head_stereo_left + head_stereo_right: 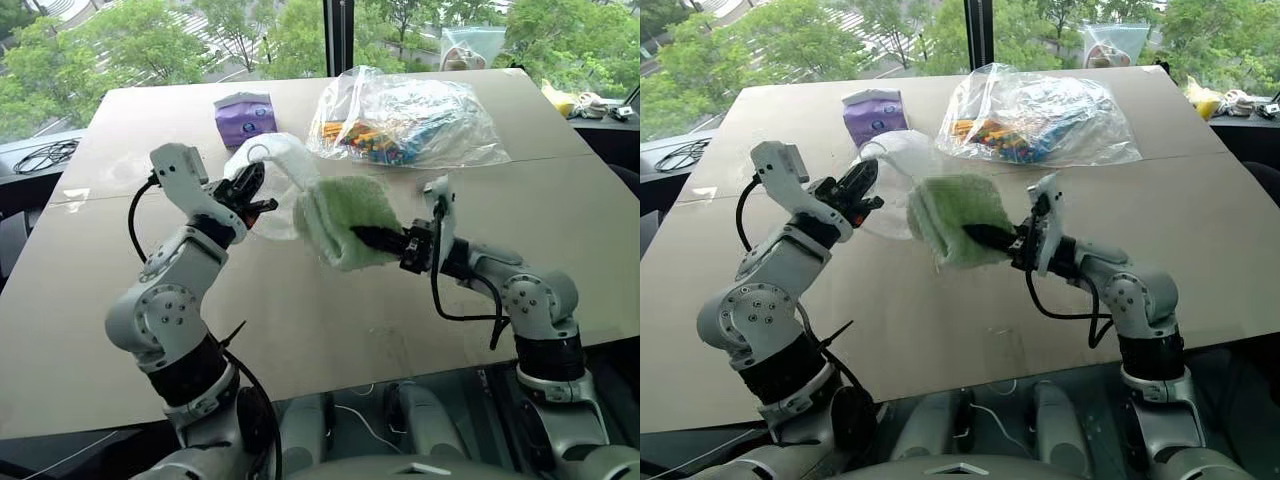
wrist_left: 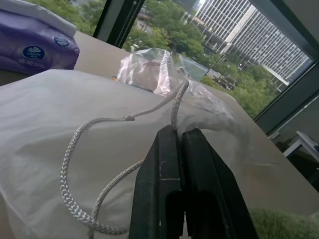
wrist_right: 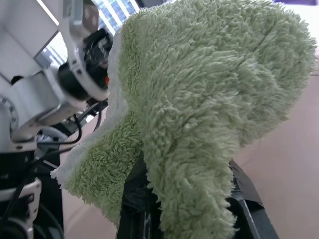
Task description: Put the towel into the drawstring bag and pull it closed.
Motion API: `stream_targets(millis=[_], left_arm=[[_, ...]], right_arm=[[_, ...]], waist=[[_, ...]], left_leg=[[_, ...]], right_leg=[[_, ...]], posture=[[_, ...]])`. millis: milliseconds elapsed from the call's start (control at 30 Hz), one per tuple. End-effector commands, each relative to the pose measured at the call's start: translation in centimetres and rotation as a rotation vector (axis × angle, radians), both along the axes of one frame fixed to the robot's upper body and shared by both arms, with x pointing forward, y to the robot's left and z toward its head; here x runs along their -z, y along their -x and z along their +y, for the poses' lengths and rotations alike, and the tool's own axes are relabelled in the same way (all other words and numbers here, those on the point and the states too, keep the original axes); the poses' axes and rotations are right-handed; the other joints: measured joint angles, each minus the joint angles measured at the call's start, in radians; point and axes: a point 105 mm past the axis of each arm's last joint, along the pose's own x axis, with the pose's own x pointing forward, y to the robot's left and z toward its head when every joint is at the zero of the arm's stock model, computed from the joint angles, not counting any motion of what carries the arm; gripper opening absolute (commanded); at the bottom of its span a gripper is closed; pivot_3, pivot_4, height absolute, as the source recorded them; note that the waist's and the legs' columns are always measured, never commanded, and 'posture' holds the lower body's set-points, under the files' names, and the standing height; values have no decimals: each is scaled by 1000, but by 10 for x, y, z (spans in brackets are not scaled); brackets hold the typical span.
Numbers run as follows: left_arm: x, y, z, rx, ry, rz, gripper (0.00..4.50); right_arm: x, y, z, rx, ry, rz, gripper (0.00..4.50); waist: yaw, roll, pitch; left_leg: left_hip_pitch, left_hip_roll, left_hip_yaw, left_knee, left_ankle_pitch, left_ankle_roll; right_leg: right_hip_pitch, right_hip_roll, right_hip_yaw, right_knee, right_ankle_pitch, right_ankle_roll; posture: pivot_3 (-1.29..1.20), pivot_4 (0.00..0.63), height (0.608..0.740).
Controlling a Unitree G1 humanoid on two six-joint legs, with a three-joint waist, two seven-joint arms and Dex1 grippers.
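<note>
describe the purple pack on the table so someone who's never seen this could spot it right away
Start at the wide beige table and look to its far side, near the window. There, left of the big clear plastic bag of colourful sticks, lies a small soft purple tissue pack with a white label. It is the one purple thing there, lying flat and apart from both grippers.

A wide beige desk (image 1: 330, 330) stands before tall windows (image 1: 150, 40); daylight shows green trees (image 1: 90, 60) outside, far beyond.

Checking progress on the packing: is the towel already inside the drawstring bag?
No. The towel is held in the air by the right gripper, beside the drawstring bag, not inside it.
</note>
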Motion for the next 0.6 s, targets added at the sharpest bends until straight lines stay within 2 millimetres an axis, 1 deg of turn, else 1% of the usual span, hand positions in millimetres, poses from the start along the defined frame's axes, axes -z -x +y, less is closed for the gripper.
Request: stream_targets(millis=[33, 100, 200, 267, 333, 433, 533, 600], left_arm=[[-13, 5, -7, 26, -9, -38, 0], [-9, 4, -11, 46, 5, -13, 0], [-5, 4, -15, 63, 23, 16, 0], [-5, 4, -19, 86, 40, 18, 0], [-4, 6, -22, 109, 33, 22, 0], [0, 9, -24, 130, 28, 33, 0], [4, 10, -25, 137, 15, 42, 0], [5, 10, -26, 141, 18, 43, 0]], right_arm=[[-13, 20, 9, -89, 5, -86, 8], [-17, 27, 13, -116, 16, -117, 8], [-19, 29, 17, -120, 33, -144, 8], [-16, 22, 21, -66, 79, -163, 8], [-16, 9, 24, 16, 72, -159, 8], [-24, -5, 26, 120, -21, -110, 8], [-31, -12, 26, 179, -109, -52, 8], [-32, -16, 26, 203, -132, -20, 8]], waist=[[-1, 0, 0], [0, -1, 0], [2, -1, 0], [2, -1, 0], [2, -1, 0], [1, -1, 0], [2, -1, 0], [3, -1, 0]], left_leg=[[0, 0, 0, 0, 0, 0], [0, 0, 1, 0, 0, 0], [0, 0, 0, 0, 0, 0], [0, 0, 0, 0, 0, 0], [0, 0, 0, 0, 0, 0], [0, 0, 1, 0, 0, 0], [0, 0, 0, 0, 0, 0], [0, 0, 1, 0, 0, 0]], right_leg=[[0, 0, 1, 0, 1, 2], [0, 0, 1, 0, 2, 4], [0, 1, 1, 0, 2, 3], [0, 1, 1, 0, 1, 2], [0, 0, 1, 0, 0, 0], [0, 1, 1, 0, 0, 0], [0, 1, 1, 0, 1, 2], [0, 1, 1, 0, 2, 3]], posture=[[0, 150, 740], [0, 150, 740], [0, 150, 740], [0, 150, 740], [0, 150, 740], [0, 150, 740], [0, 150, 740], [0, 150, 740]])
